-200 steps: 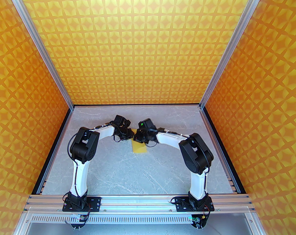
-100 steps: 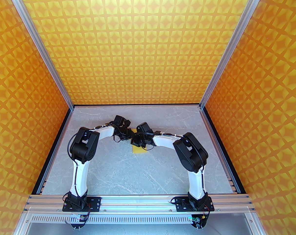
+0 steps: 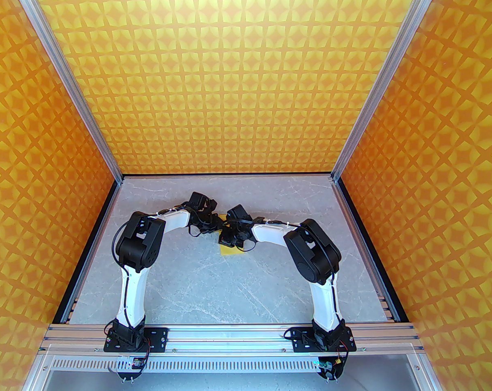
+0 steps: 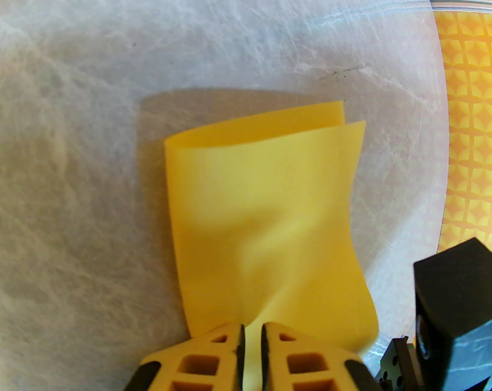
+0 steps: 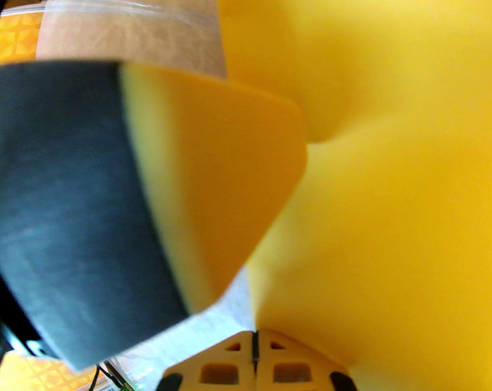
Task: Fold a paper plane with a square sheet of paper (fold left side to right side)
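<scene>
A grey marbled table (image 3: 213, 283) bears one doubled-over yellow sheet of paper (image 3: 231, 251) near its middle.

Saw square sheet of paper (image 4: 266, 218) as thin, smooth, matt yellow paper, plain, no print. Found tabletop (image 4: 87, 96) a pale grey marble-look surface w/ white veins, smooth, slight sheen. Noted left claw (image 4: 252, 329) fingers in matt yellowish plastic w/ moulded cut-outs; same on right claw (image 5: 254, 336). Logged arm links (image 3: 132, 295) as glossy white plastic, joint housings (image 3: 138, 242) as matt black plastic. Took frame posts (image 3: 71, 84) for brushed alu, walls (image 3: 246, 75) for matt printed orange-yellow panels.
</scene>
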Controlling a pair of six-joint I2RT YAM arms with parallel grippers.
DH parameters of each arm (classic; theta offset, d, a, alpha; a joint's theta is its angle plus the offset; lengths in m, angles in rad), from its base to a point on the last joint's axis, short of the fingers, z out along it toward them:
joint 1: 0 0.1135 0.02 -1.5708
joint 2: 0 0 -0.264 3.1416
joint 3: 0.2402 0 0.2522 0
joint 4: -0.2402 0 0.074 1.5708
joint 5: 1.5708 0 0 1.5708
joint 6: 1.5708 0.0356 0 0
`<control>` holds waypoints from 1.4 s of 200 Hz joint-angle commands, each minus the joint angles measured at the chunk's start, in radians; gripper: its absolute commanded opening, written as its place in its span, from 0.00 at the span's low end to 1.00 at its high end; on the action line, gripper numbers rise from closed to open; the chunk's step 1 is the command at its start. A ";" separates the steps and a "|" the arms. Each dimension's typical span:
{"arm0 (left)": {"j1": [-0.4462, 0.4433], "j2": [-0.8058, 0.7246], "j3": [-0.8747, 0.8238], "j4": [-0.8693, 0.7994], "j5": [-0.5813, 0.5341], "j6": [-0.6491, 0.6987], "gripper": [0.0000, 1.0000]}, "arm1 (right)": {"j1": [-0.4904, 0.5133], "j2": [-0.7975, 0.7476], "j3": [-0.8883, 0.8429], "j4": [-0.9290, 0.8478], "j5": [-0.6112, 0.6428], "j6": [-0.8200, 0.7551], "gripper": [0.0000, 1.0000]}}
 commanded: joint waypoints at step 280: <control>-0.006 0.014 -0.066 0.027 -0.020 -0.037 0.00 | 0.025 0.011 0.055 -0.083 -0.039 -0.001 0.00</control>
